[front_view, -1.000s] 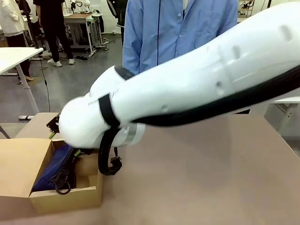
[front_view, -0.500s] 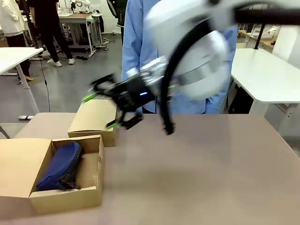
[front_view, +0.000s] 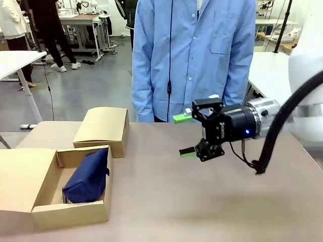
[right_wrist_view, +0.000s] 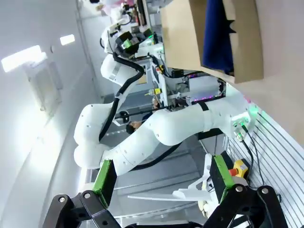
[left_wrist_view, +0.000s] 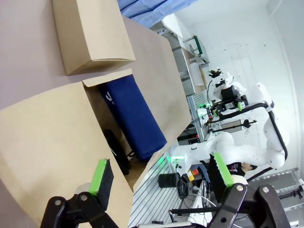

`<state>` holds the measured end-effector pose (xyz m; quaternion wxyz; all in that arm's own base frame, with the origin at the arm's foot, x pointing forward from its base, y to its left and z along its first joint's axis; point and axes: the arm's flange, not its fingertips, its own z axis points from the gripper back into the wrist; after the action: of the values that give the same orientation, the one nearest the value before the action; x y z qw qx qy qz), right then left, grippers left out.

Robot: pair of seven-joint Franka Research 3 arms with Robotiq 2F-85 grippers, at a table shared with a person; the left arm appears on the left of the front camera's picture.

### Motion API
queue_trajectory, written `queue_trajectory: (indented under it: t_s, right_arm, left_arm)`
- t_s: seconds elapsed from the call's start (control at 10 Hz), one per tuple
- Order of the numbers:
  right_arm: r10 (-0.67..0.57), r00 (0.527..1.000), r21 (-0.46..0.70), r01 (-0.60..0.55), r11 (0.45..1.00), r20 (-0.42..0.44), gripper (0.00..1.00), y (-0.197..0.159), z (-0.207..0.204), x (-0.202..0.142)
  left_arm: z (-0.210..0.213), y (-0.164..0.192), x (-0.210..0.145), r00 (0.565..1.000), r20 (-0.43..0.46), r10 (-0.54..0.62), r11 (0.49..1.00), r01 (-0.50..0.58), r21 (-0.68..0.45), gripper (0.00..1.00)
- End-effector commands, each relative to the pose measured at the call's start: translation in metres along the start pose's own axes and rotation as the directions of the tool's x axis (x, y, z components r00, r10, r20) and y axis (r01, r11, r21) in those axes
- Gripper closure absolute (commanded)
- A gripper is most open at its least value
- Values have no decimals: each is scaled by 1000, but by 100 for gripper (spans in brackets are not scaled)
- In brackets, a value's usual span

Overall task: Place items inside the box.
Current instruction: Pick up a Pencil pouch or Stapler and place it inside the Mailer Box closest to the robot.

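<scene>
Right pincer (front_view: 187,135) hangs above mid-tabletop (front_view: 202,201), turned on its side, fingers spread, nothing between them; likely free for the next item. Navy case (front_view: 88,176) lies slanted in the open box (front_view: 70,214) at near left, one end propped on the wall. Closed box (front_view: 101,128) just behind it. Left pincer (left_wrist_view: 161,178) spread, empty, over the flap. Something black beside the case in the left wrist view, too dark to name. Person (front_view: 194,55) at the far edge, hands hidden.
</scene>
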<state>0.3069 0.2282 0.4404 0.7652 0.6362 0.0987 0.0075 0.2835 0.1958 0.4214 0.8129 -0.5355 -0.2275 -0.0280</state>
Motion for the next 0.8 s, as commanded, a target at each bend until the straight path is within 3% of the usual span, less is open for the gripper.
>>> queue_trajectory:
  t_s: [0.0,0.1,0.2,0.3,0.6,0.7]
  right_arm:
    - [9,1000,-12,-8,1000,9,0,33,-17,15]
    - [0,1000,0,0,1000,0,0,0,0,0]
    - [-23,996,-21,22,1000,-86,0,-6,12,13]
    - [-50,994,9,51,999,-95,0,-14,53,19]
    - [-111,990,153,122,981,-81,0,-62,224,-13]
    - [-75,989,157,95,983,-126,0,-84,272,-23]
  left_arm:
    - [0,-2,1,1000,19,-19,1000,20,-22,0]
    - [0,-2,1,1000,19,-19,1000,20,-22,0]
    - [0,-2,1,1000,19,-19,1000,20,-22,0]
    - [0,-2,1,1000,19,-19,1000,20,-22,0]
    - [0,-2,1,1000,19,-19,1000,20,-22,0]
    - [0,-2,1,1000,19,-19,1000,20,-22,0]
